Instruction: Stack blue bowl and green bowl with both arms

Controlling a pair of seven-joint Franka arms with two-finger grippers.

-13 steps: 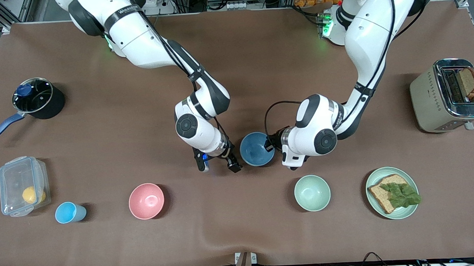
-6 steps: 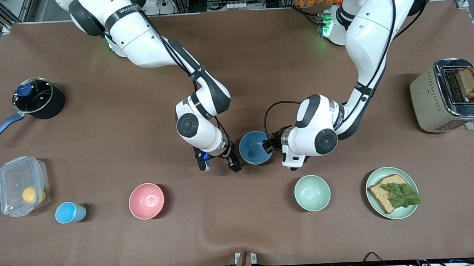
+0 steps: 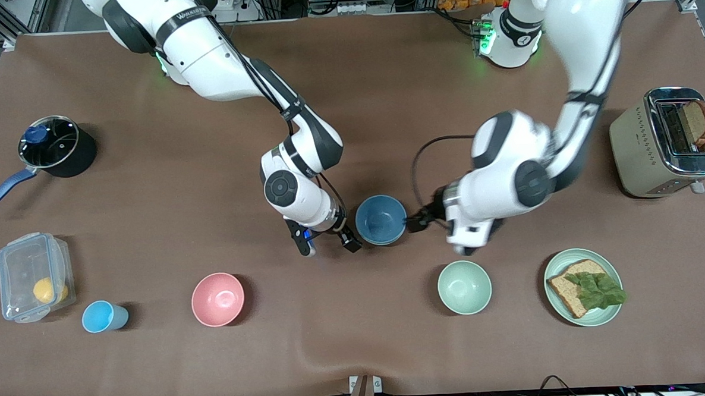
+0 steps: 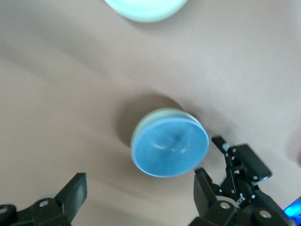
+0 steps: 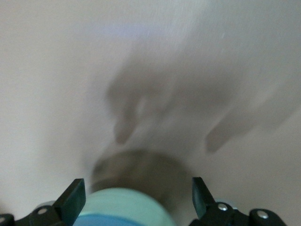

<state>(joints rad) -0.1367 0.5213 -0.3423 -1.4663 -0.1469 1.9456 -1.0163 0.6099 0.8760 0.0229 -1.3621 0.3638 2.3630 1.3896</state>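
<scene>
The blue bowl (image 3: 381,220) (image 4: 170,147) (image 5: 108,221) sits nested inside the green bowl (image 4: 144,120) (image 5: 127,202) at mid-table. Only the green bowl's rim peeks out around it, and the front view hides it. My left gripper (image 3: 420,223) (image 4: 138,190) hangs open above the table beside the stack, toward the left arm's end, holding nothing. My right gripper (image 3: 325,243) (image 5: 135,197) stands open low beside the stack, toward the right arm's end, apart from the bowls. One of its fingers (image 4: 241,162) also shows in the left wrist view.
A mint-green bowl (image 3: 464,287) (image 4: 146,6), a pink bowl (image 3: 217,299) and a light-blue cup (image 3: 103,316) stand nearer the front camera. The plate with bread (image 3: 604,318) and the toaster (image 3: 639,150) are at the left arm's end. A pot (image 3: 55,145) and a plastic box (image 3: 34,276) are at the right arm's end.
My left gripper opened, let go of the blue bowl's rim, and pulled up and away toward the left arm's end. The blue bowl stays in the green one. The right arm barely moved.
</scene>
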